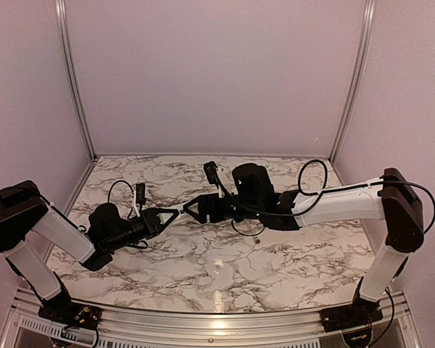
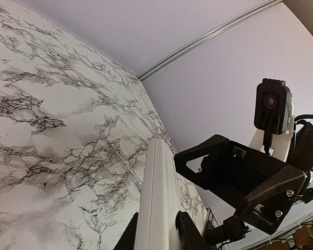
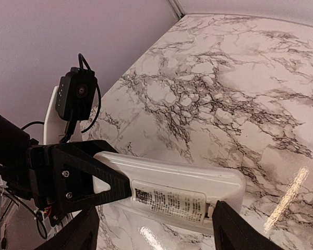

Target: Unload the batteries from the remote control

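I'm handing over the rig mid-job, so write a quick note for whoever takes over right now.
Left gripper: shut on the remote control, held in the air above the table.
Right gripper: fingers open at the remote's free end, gripping nothing.
Batteries: none in view; labelled back looks closed.
Done: remote lifted.
Left: open the back, take out the batteries.

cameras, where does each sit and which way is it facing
top external: above and behind the bases, looking down on the table; left arm and right arm show, left gripper and right gripper meeting mid-table.
left wrist: on the left arm, looking along the remote control in the left fingers toward the right wrist camera.
right wrist: on the right arm, facing the left gripper and left wrist camera; right fingers at bottom.
shared: both wrist views show the remote control and table.
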Controlling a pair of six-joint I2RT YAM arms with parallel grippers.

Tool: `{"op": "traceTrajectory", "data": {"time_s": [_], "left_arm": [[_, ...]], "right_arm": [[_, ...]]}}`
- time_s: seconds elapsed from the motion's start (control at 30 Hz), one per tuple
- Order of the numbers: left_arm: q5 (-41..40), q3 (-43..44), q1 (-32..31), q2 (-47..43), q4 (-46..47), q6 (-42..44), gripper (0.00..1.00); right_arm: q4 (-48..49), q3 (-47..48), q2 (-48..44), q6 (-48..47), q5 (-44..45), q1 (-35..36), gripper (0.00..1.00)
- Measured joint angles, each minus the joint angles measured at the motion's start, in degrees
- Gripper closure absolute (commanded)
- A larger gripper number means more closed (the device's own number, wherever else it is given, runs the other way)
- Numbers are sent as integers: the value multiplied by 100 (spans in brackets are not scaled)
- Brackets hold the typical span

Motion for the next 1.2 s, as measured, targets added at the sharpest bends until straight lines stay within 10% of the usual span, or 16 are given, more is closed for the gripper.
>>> {"op": "traceTrajectory", "data": {"time_s": [1.2], "left_arm": [[94, -273, -2, -269, 52, 59, 100]], "right_arm": [[568, -267, -57, 114, -802, -116, 28]]}}
